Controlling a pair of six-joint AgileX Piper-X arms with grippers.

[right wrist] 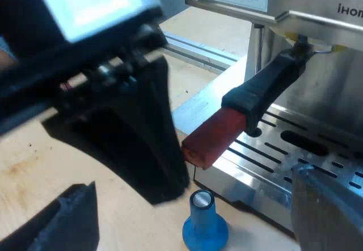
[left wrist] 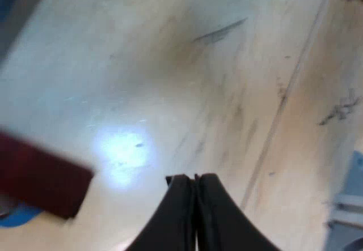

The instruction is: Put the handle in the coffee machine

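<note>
1. Most looks done: the holder sits in the espresso machine's front, red end jutting over the desk.
2. Left pincer, pressed closed and empty, hovers beside that red end.
3. Right pincer gapes wide, empty, near the blue tamper.
4. Whether it's locked, I cannot tell.

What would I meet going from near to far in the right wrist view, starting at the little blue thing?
blue tamper → red end of the holder's handle → dark handle → upper front of the espresso machine
</note>
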